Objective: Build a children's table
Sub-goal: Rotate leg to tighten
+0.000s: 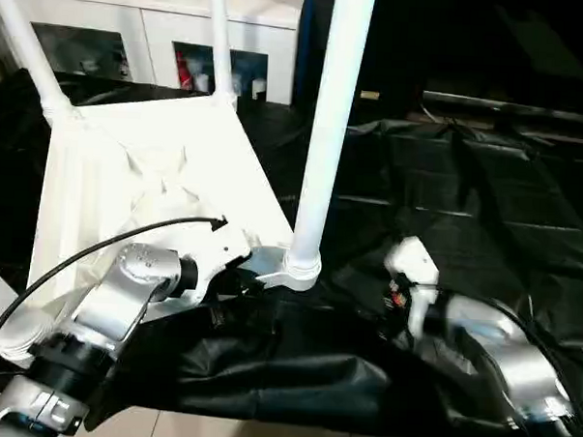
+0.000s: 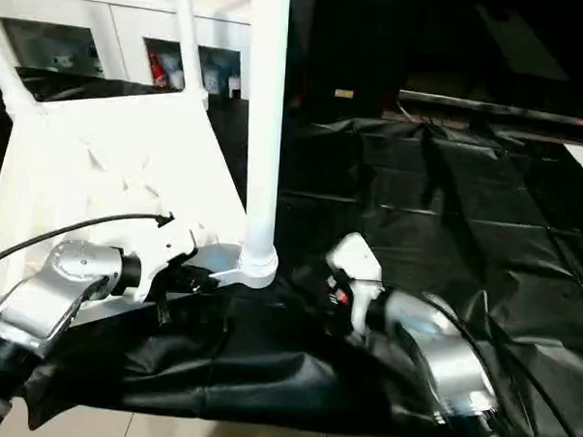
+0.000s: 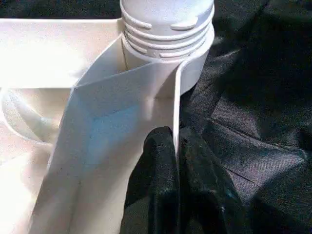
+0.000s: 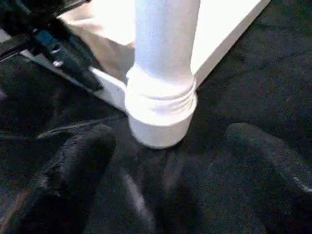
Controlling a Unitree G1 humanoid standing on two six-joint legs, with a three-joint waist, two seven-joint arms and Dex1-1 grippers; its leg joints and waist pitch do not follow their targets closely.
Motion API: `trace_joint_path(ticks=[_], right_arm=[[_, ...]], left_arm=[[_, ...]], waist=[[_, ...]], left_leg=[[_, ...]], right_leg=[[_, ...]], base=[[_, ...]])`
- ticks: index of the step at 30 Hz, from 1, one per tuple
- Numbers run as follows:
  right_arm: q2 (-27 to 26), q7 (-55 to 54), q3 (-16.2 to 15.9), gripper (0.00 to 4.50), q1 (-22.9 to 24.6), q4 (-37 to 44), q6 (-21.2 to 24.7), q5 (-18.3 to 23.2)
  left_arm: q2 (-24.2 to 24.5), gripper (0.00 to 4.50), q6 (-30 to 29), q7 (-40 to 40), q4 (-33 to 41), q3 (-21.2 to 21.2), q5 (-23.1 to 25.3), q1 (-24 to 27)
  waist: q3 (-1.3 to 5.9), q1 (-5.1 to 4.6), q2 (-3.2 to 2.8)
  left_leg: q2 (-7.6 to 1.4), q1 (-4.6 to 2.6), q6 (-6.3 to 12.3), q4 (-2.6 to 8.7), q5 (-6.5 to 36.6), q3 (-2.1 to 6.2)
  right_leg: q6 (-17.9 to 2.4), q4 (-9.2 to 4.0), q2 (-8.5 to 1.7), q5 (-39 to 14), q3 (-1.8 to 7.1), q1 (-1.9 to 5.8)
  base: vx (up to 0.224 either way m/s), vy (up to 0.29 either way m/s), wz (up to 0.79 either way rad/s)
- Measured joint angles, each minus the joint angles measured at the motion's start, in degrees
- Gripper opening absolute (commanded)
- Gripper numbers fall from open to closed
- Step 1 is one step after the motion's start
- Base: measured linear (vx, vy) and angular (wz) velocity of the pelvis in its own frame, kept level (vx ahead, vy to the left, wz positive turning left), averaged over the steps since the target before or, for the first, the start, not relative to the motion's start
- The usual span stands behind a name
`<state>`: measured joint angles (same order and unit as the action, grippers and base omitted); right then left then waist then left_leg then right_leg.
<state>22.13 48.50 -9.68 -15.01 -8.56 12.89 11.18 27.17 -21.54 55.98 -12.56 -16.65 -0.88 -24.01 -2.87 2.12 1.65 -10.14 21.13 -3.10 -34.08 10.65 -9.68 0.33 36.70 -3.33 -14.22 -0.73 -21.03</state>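
Observation:
The children's table (image 1: pixel 148 174) lies upside down on a black sheet, its ribbed underside facing up. Two white legs (image 1: pixel 28 47) (image 1: pixel 220 41) stand in the far corner sockets. A third leg (image 1: pixel 330 114) rises from the near right corner socket (image 4: pixel 161 122). My left gripper (image 3: pixel 176 139) is shut on the table's thin rim (image 3: pixel 176 97) just beside that socket, one black finger on each side of the rim. My right gripper (image 4: pixel 170 146) is open to the right of that leg's base, its fingers (image 4: pixel 83 161) spread wide and apart from the socket.
The black sheet (image 1: pixel 467 187) stretches to the right and front and is rumpled under my arms. A white glass-door cabinet (image 1: pixel 135 37) stands behind the table. A black cable (image 1: pixel 97 249) runs over my left forearm. Light floor (image 1: pixel 263 435) shows at the front edge.

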Motion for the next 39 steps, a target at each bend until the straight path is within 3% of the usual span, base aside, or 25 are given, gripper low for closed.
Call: trace_joint_path(ticks=[1, 2, 3, 7, 14, 16, 20, 22, 35, 39], right_arm=[[-0.06, 0.02, 0.00, 4.36, -0.51, -0.23, -0.02, -0.09], [-0.09, 0.06, 0.00, 4.44, -0.74, -0.35, -0.02, -0.09], [-0.11, 0.09, 0.00, 4.44, -0.79, -0.41, -0.02, -0.09], [-0.18, 0.30, -0.68, 4.44, -0.76, -0.72, -0.22, -0.32], [-0.69, 1.16, -1.85, 4.44, -2.03, -1.75, -1.35, -0.45], [-0.98, 1.37, -1.94, 4.44, -3.26, -2.99, -2.16, -0.80], [-2.56, 0.99, -2.06, 4.44, -5.09, -5.90, -3.37, -1.73], [-3.53, 0.43, -2.16, 4.44, -5.86, -7.24, -4.27, -2.37], [-7.47, -0.94, -5.35, 4.44, -11.75, -17.83, -9.02, -6.52], [-9.31, -0.97, -5.41, 3.98, -14.28, -21.96, -10.14, -6.73]], left_arm=[[-0.14, 0.00, 0.05, -0.03, 0.00, 0.02, 0.00, -0.01], [-0.31, 0.45, 0.10, -0.07, -0.01, 0.06, -0.01, -0.01], [-0.39, 0.57, 0.10, -0.07, 0.00, 0.06, -0.01, -0.03], [-0.77, 0.77, -0.77, 0.05, 0.06, 1.38, -2.34, 0.35], [0.25, 0.77, -1.18, 1.36, 0.04, 2.20, -3.03, 0.82], [0.61, 0.43, -1.15, 1.78, -0.02, 2.16, -2.95, 0.81], [1.22, 0.36, -0.87, 2.27, -0.67, 2.14, -2.75, 0.52], [1.46, 0.03, -0.91, 2.59, -0.88, 2.01, -2.75, 0.34], [1.65, 0.02, -0.54, 3.37, -1.13, 1.89, -2.79, 0.12], [1.79, 0.00, -0.67, 3.43, -0.77, 1.91, -2.78, 0.14]], waist=[[0.00, 0.08, 0.00], [0.00, 0.19, 0.00], [0.00, 0.28, -0.01], [-0.06, 0.60, 0.29], [-0.06, 0.56, 0.31], [-0.06, 0.55, 0.31], [-0.05, 0.44, 0.32], [-0.05, 0.37, 0.32], [-0.11, 0.09, 0.51], [-0.15, 0.00, 0.73]], left_leg=[[0.00, 0.01, 0.00, 0.00, 0.00, 0.00], [0.00, 0.01, 0.00, 0.00, 0.00, 0.00], [0.00, 0.03, 0.01, 0.00, 0.01, 0.00], [-0.02, 0.11, 0.16, 0.00, -0.05, 0.00], [-0.02, 0.07, 0.09, 0.00, -0.03, 0.00], [-0.02, 0.07, 0.09, 0.00, -0.03, 0.00], [-0.02, 0.08, 0.10, 0.00, -0.03, 0.00], [-0.02, 0.07, 0.10, 0.00, -0.03, 0.00], [-0.02, 0.10, 0.09, 0.00, -0.02, -0.01], [-0.02, 0.09, 0.10, 0.00, -0.02, -0.01]], right_leg=[[0.00, 0.00, 0.00, 0.00, -0.01, 0.00], [0.00, -0.01, 0.00, 0.00, -0.01, 0.00], [0.00, -0.04, 0.00, 0.00, -0.02, 0.00], [0.00, -0.08, 0.00, 0.00, -0.05, -0.04], [0.00, -0.04, 0.00, 0.00, -0.04, -0.03], [0.00, -0.04, 0.00, 0.00, -0.04, -0.04], [0.00, -0.04, 0.00, 0.00, -0.05, -0.04], [0.00, -0.05, 0.00, 0.00, -0.05, -0.04], [0.00, -0.07, 0.00, 0.00, -0.05, -0.04], [0.00, -0.05, 0.00, 0.00, -0.05, -0.04]], base=[[0.000, 0.000, 0.00], [0.000, 0.000, 0.00], [0.000, 0.000, 0.00], [0.000, 0.000, 0.00], [0.000, 0.000, 0.00], [0.000, 0.000, 0.00], [0.000, 0.000, 0.00], [0.000, 0.000, 0.00], [0.000, 0.000, 0.00], [0.000, 0.000, 0.00]])
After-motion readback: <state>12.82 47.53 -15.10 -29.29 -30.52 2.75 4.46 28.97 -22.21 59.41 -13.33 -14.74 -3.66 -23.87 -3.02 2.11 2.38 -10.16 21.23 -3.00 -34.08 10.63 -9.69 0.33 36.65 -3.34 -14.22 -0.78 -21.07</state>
